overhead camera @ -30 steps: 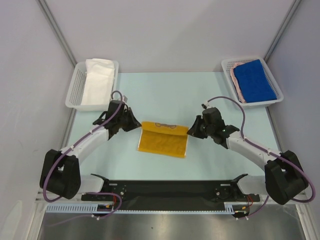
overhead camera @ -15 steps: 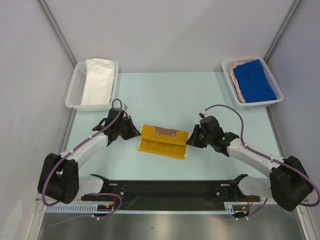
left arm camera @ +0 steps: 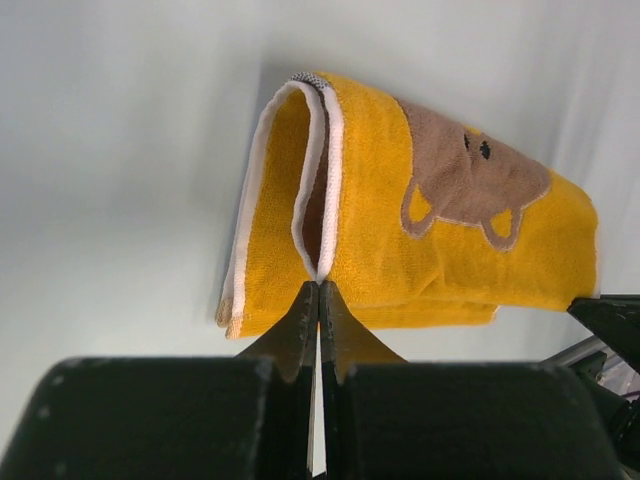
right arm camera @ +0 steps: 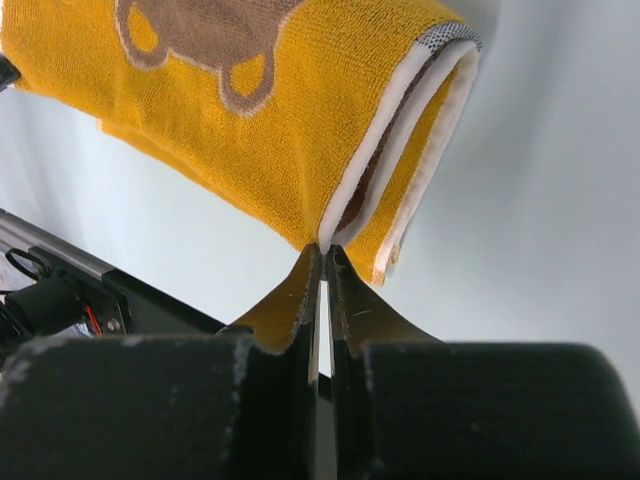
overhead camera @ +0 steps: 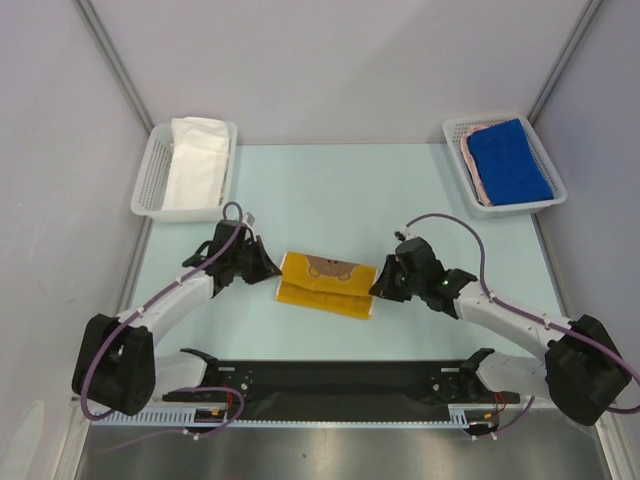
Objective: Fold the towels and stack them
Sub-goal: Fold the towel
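Both arms have drawn back toward their bases, and the yellow towel [overhead camera: 325, 285] now lies folded over with its bear [overhead camera: 325, 266] facing up. It sits mid-tabletop [overhead camera: 330, 190]. The left pincer [overhead camera: 272, 270] and right pincer [overhead camera: 378, 285] each pinch tight on a doubled side hem. For a clean fold, I'd keep both ends level and lay the hem square on the near edge before letting go. Grey walls [overhead camera: 330, 60] enclose the pale green surface. The left basket [overhead camera: 143, 190] holds a white towel [overhead camera: 195, 165]. The right basket [overhead camera: 452, 130] holds a blue towel [overhead camera: 508, 160].
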Motion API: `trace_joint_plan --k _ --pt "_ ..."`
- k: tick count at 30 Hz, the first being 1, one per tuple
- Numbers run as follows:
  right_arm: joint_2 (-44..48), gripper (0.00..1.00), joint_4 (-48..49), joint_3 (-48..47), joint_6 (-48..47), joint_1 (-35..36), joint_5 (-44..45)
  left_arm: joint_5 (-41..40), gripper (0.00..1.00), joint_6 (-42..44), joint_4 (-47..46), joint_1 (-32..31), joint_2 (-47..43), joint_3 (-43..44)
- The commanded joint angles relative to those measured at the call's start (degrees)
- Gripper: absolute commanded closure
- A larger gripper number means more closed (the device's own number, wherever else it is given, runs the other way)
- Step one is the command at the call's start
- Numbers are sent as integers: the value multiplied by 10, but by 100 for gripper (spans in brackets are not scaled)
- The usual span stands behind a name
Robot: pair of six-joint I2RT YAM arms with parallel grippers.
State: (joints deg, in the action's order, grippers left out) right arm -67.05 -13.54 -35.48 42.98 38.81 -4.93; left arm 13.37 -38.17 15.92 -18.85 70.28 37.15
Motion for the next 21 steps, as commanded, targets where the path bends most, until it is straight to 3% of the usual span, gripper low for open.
trace_joint_plan --k 1,21 --pt "17 100 -9 2 12 12 14 12 100 -9 7 -2 -26 -5" --pt "41 100 -27 16 27 33 28 7 100 -14 36 -2 -74 -36"
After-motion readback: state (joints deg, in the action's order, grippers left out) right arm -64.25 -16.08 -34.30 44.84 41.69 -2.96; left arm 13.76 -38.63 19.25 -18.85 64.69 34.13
